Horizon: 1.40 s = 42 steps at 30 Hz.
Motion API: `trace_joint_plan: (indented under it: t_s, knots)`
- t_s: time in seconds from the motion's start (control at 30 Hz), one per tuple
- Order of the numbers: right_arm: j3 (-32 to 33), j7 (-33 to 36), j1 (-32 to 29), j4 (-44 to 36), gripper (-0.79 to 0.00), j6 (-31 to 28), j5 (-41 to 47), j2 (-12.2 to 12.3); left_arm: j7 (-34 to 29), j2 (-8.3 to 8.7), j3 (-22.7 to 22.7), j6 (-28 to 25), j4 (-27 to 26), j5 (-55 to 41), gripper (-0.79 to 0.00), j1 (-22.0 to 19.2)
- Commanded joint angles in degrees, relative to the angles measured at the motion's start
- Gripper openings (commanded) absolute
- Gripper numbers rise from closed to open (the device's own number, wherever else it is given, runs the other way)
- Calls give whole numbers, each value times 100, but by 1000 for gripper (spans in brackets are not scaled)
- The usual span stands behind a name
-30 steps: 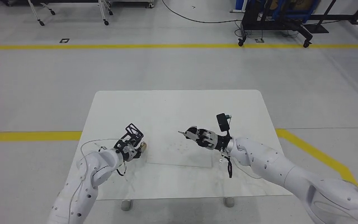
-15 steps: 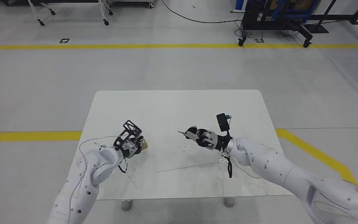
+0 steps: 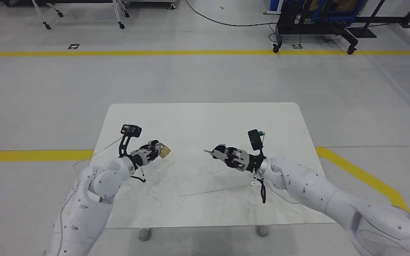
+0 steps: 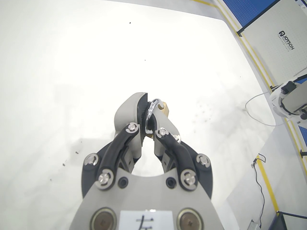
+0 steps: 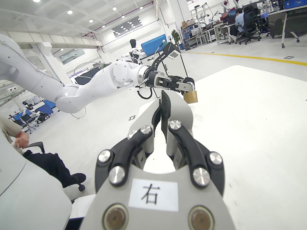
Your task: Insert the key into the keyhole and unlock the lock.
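My left gripper (image 3: 154, 152) is shut on the silver shackle (image 4: 153, 103) of a small brass padlock (image 3: 164, 151), held above the table's left half. In the left wrist view the brass body (image 4: 166, 110) pokes out behind the fingertips. My right gripper (image 3: 218, 152) hovers mid-table, shut on a thin key (image 3: 207, 152) whose tip points toward the padlock. From the right wrist, the shut right gripper (image 5: 163, 98) faces the padlock (image 5: 191, 96), which hangs from the left gripper (image 5: 190, 86). A gap of table separates key and lock.
The white table (image 3: 205, 121) has dark specks near its middle. A black cable (image 3: 262, 191) hangs by the right forearm. Free surface lies toward the table's far side, and the floor with yellow lines surrounds it.
My left arm has raised and turned its wrist, lifting the padlock off the table and bringing it slightly toward the far side. The right arm and key have stayed put.
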Motion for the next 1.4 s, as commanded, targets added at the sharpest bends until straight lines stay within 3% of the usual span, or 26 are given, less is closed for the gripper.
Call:
trace_joint_plan:
  t_s: [0.0, 0.17, 0.27, 0.37, 0.5, 0.6, 0.67, 0.97, 1.17, 1.37]
  knots:
    - [53, 47, -52, -5, -785, 177, 97, -8, -62, -44, -3, 199, 110, -837, -785, -25]
    - [384, 86, -230, -98, -785, 535, 520, -129, -1835, -198, 135, 1403, 1217, -3902, -785, -761]
    - [554, 110, -280, -17, -785, 760, 622, -238, -2562, -298, 398, 1909, 1971, -4881, -785, -1260]
    - [718, 129, -304, 33, -785, 922, 655, -339, -2848, -416, 679, 2317, 2676, -5509, -785, -1711]
    - [959, 37, -360, 56, -785, 1004, 533, -405, -2871, -547, 995, 2424, 3285, -5815, -785, -2191]
    - [1035, 43, -413, 59, -785, 858, 482, -414, -2822, -566, 1042, 2196, 3567, -5797, -785, -2383]
    - [1035, 43, -413, 59, -785, 858, 482, -414, -2873, -555, 1000, 1984, 3628, -5830, -785, -2404]
    - [1041, 67, -425, 49, -785, 883, 484, -415, -2893, -569, 1033, 2118, 3597, -5947, -785, -2330]
    - [1262, 1168, -392, -260, -785, 1549, -194, -335, -3445, -671, 1058, 2534, 3957, -6979, -785, -2406]
    - [1739, 1526, -589, -958, -785, 1846, -689, -111, -4131, -806, 1286, 2575, 4657, -7477, -785, -2810]
